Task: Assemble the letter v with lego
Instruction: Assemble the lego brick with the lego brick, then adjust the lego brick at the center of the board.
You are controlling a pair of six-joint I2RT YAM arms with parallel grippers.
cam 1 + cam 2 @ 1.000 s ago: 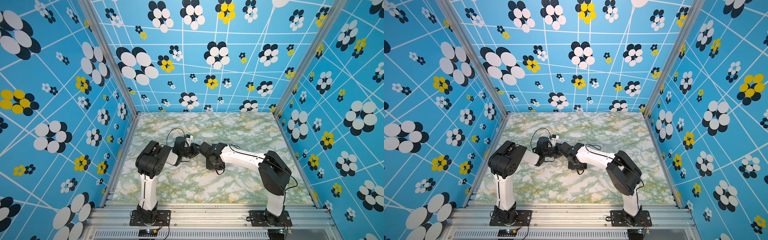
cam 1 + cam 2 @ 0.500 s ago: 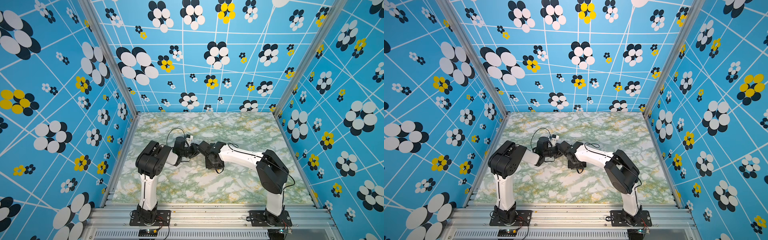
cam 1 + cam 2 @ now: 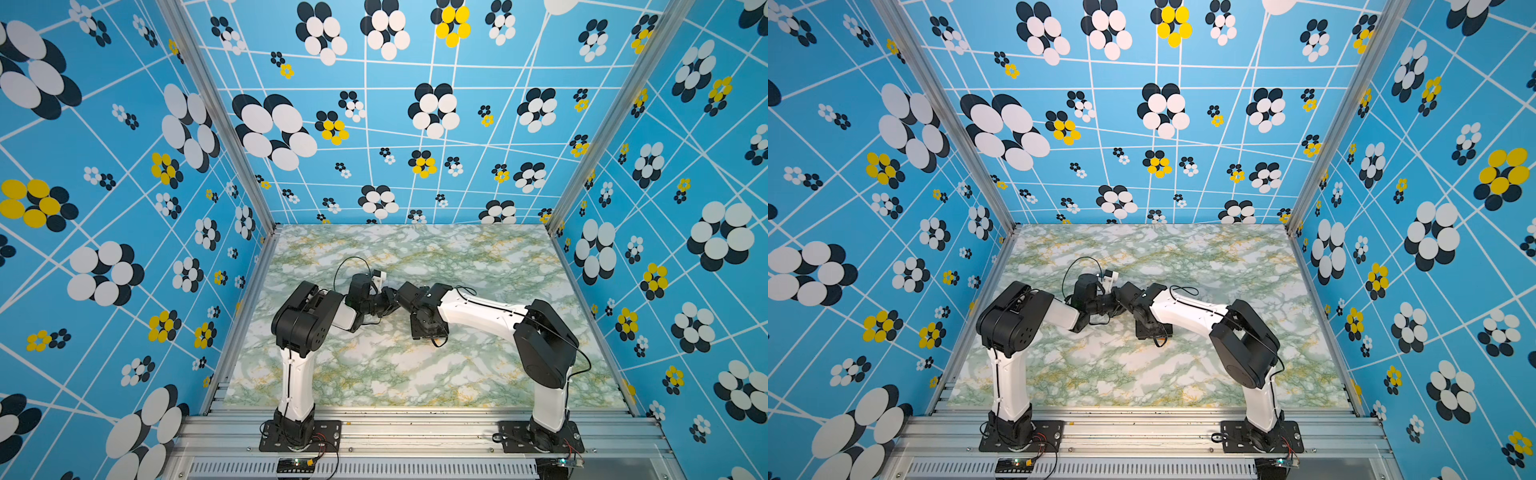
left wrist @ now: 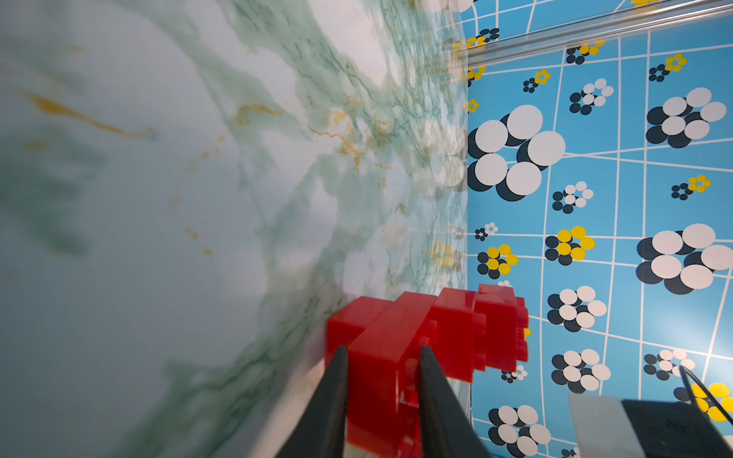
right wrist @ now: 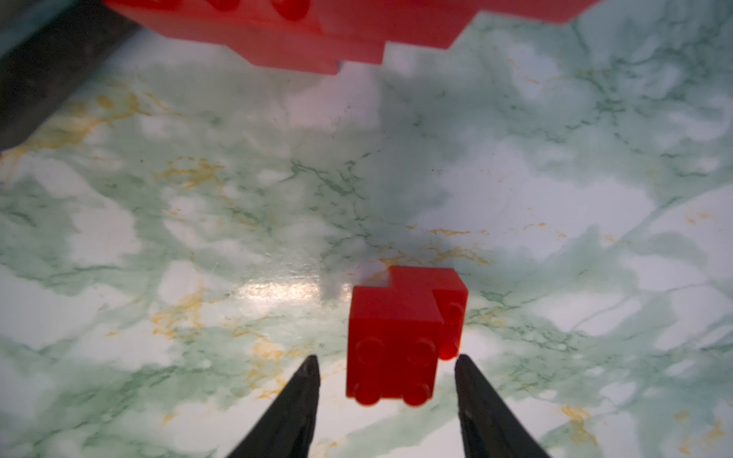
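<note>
My left gripper (image 4: 382, 349) is shut on a stepped assembly of red lego bricks (image 4: 436, 329), held just above the marble table (image 4: 178, 198). The same assembly shows at the edge of the right wrist view (image 5: 301, 35). A small piece of two joined red bricks (image 5: 396, 317) lies between and just beyond the tips of my right gripper (image 5: 386, 359), studs toward the camera. That gripper is open and neither finger touches the piece. In a top view the left gripper's tips reach the right wrist at mid-table; the lego is hidden there.
The green-white marble tabletop (image 3: 415, 374) is boxed in by blue flower-patterned walls (image 3: 374, 124) with aluminium posts at the corners. Both arm bases stand on the metal rail (image 3: 415, 428) at the front edge. A black cable loops behind the left wrist (image 3: 349, 266).
My right gripper has opened and let go of the small two-brick piece. The right arm has barely moved. The left gripper stays shut on the assembly.
</note>
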